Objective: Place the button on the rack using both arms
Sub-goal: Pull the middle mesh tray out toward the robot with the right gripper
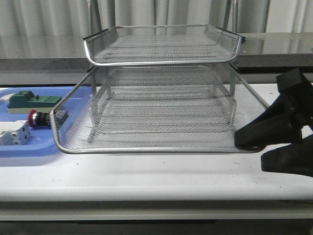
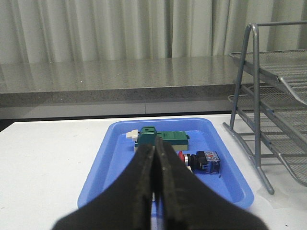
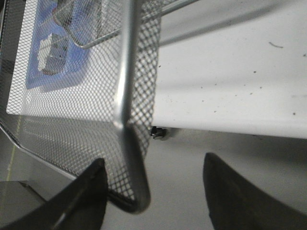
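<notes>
we've got the small red-headed push button [image 2: 204, 160] lying in the flat blue plastic tray [image 2: 115, 158], next to the green-topped block [image 2: 160, 139] | left gripper [image 2: 154, 165] pinched closed, empty | right gripper [image 3: 151, 191] wide open around the pulled-out tray corner of the silver wire-mesh rack [image 1: 156, 98]

**Camera placement**

Front view: low, level, facing forward, close to the rack [image 1: 156, 112]. Left wrist: farther off, facing blue tray [image 2: 120, 158] and rack side. Right wrist: tight on rack's corner. All share the rack.

Left fingers [image 2: 154, 191] together, right fingers [image 3: 86, 196] apart
</notes>
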You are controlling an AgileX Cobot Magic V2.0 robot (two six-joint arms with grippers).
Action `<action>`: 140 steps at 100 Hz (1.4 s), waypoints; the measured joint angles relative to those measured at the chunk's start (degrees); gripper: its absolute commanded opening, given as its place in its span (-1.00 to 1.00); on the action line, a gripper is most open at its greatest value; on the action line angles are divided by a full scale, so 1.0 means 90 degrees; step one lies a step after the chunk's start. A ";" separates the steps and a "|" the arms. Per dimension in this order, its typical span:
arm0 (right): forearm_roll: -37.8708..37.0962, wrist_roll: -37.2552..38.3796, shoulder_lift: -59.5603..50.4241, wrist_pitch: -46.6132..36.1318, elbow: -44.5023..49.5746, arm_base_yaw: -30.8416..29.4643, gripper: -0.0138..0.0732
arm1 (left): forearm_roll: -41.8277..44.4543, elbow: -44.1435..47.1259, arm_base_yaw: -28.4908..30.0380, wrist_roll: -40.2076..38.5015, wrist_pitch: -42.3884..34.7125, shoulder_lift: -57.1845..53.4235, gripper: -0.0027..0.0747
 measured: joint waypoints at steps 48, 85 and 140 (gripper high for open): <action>-0.2580 0.1919 -0.2242 -0.0839 0.0018 0.0010 0.36 | 0.0000 0.0000 0.0000 0.0000 0.0000 0.0000 -0.98; -0.6476 0.4929 -0.3302 -0.0768 -0.0994 0.0010 0.36 | 0.0000 0.0000 0.0000 0.0000 0.0000 0.0000 -0.98; -1.1407 0.8951 -0.3925 0.0873 -0.2368 -0.0041 0.36 | 0.0000 0.0000 0.0000 0.0000 0.0000 0.0000 -0.98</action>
